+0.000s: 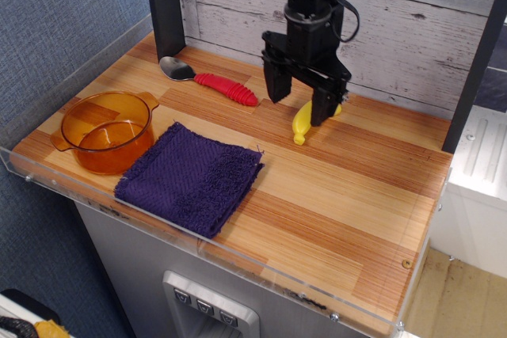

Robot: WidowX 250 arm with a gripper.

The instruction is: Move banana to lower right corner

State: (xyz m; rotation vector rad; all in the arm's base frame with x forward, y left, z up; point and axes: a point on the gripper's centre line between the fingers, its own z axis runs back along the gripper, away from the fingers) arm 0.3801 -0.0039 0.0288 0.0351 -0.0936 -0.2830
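Claw (299,112): fingers spread apart, poised over the banana, holding nothing.
Banana (303,123): flat on the counter (333,195) near the back wall (partly hidden by one finger).
Lower right corner (406,263): well apart from the banana.
Red-handled spoon (212,81): left of the banana.

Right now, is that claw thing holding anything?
Gripper: open and empty, jaws spread above the banana, which lies on the tabletop.

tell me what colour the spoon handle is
Red, a ribbed plastic handle on the metal-bowled spoon at the back of the table; the only view, observation.image, shows it clearly.
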